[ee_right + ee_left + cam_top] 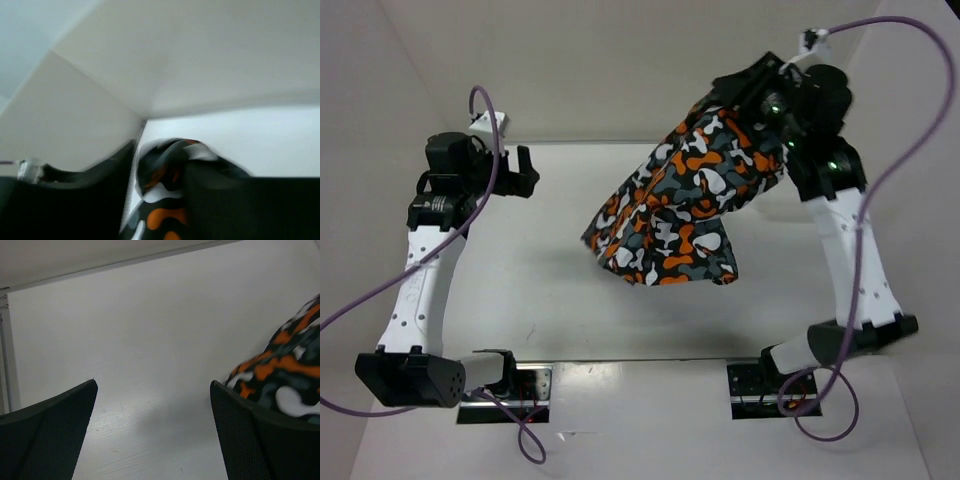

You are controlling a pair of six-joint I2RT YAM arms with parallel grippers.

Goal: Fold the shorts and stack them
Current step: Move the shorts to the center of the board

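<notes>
The shorts (680,200), in an orange, white, grey and black camouflage print, hang in the air over the right half of the table. Their top corner is bunched at my right gripper (757,95), raised high at the back right. In the blurred right wrist view the shorts (167,220) are between the dark fingers of the right gripper (160,162), which is partly open and opening. My left gripper (525,170) hovers at the back left, open and holding nothing. In the left wrist view the left gripper (152,385) has bare table between its fingers, and the shorts (290,375) show at the right edge.
The white table (540,290) is enclosed by white walls at the back and sides. Purple cables (490,110) loop from both arms. The arm bases sit at the near edge.
</notes>
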